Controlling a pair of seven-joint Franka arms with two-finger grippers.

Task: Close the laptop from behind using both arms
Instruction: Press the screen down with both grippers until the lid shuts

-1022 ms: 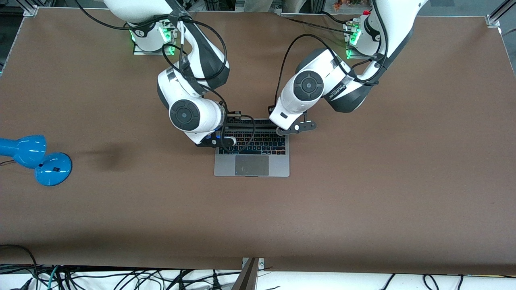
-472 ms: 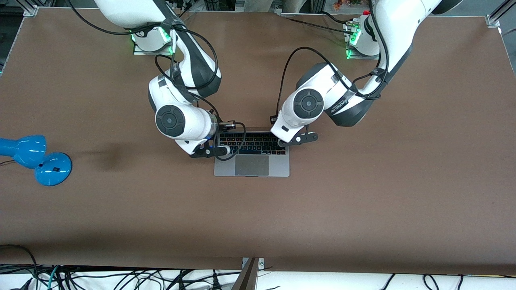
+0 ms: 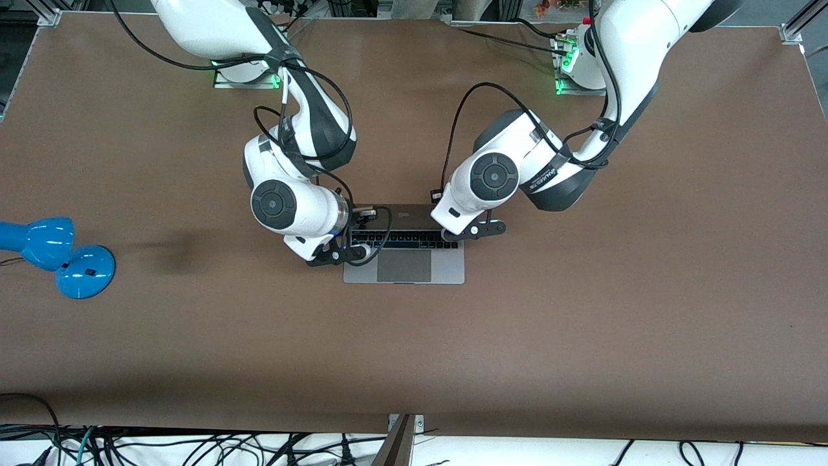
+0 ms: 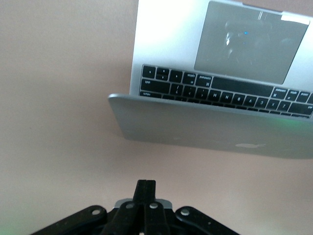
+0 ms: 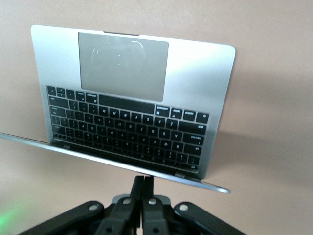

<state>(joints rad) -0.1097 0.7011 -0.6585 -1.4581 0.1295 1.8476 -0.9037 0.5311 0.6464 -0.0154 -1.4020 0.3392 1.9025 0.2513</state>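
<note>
Laptop (image 3: 404, 259) screen hidden under its tilted lid, keyboard's upper rows covered; blue lamp (image 3: 48, 252) cut off by the frame's edge

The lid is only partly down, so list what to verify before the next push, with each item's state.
1. Laptop lid fully shut: not ok, keys show.
2. Left tool shut: ok.
3. Right tool shut: ok.
4. Both tools touching the lid: cannot tell.
5. Cable on the right arm out of the lid gap: cannot tell.
6. Blue lamp apart from the laptop: ok.
</note>
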